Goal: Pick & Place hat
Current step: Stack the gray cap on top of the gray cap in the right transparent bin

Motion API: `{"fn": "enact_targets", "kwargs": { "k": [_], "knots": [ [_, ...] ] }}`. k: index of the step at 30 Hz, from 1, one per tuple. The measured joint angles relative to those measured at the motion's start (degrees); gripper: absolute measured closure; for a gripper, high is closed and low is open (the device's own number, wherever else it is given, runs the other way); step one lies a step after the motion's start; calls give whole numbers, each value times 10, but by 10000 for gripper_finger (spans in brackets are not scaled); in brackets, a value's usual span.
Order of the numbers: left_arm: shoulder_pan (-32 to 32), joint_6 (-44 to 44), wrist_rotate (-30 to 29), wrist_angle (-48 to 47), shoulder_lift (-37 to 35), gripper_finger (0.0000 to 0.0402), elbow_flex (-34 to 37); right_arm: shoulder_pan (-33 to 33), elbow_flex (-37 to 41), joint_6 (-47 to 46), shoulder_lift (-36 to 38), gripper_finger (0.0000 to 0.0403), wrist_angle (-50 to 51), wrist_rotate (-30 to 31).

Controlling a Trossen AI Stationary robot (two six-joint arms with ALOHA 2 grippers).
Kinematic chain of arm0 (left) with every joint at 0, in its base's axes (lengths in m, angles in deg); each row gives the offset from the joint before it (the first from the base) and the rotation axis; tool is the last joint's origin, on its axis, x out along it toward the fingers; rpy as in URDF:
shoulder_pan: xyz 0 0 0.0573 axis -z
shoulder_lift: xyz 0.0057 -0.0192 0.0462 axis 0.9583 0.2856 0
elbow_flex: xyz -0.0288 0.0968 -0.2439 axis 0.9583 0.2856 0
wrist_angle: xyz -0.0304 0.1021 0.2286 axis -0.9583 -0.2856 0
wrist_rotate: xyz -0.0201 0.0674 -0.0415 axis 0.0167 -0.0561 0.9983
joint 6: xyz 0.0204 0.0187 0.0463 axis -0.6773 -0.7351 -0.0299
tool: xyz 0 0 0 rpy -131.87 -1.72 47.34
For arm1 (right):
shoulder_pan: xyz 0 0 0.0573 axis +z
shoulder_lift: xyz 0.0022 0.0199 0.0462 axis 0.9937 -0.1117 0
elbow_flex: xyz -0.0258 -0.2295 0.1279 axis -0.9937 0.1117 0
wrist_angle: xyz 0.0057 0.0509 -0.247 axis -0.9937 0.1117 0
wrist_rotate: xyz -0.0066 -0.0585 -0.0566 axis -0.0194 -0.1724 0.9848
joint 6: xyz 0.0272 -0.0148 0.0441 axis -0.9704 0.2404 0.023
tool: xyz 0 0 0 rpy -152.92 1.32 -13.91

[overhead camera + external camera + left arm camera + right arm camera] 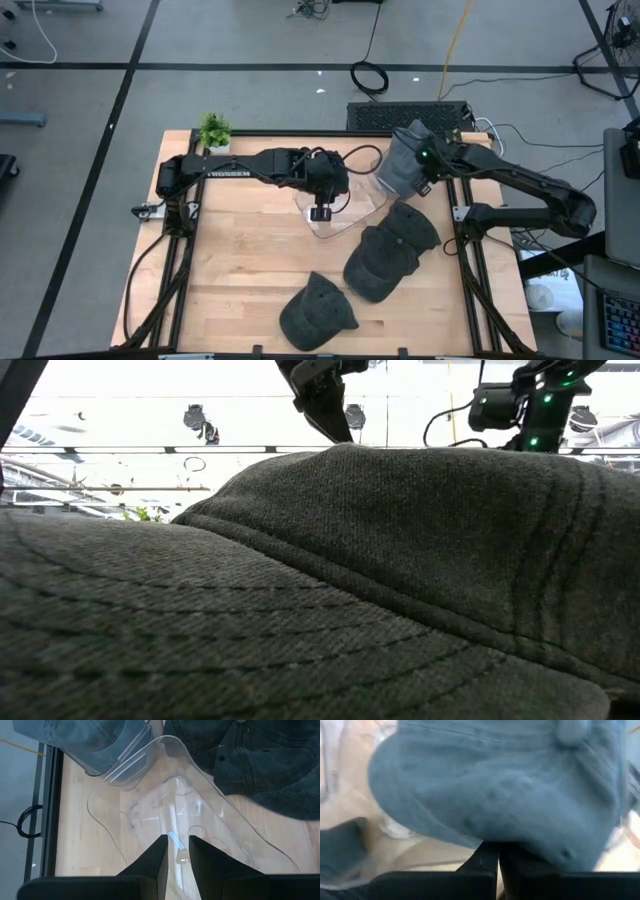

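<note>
We hold a grey-blue cap at upper right.
Our right gripper pinches its edge; our left gripper, narrowly parted, hovers over the clear plastic tray.

The high view looks straight down on the whole light wooden table. The low view sits at tabletop height, nearly against a dark grey fabric cap. Each wrist view looks closely past its own fingers.

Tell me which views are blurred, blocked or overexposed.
Low view: a dark grey hat against the lens blocks the table, and the room behind is overexposed. Right wrist view: the blue-grey hat in the right gripper looks soft and blurred. High and left wrist views: sharp, evenly lit.
</note>
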Motion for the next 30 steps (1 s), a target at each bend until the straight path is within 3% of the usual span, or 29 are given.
{"fn": "enact_targets", "kwargs": {
  "k": [16,20,30],
  "knots": [
    [1,9,1,-4,0,314,0,-28,0,28,-138,403,-36,1],
    [1,8,1,-4,0,314,0,-20,0,29,-112,403,-34,0],
    [1,37,2,-3,0,314,0,8,0,27,44,403,-48,-26]
  ]
}}
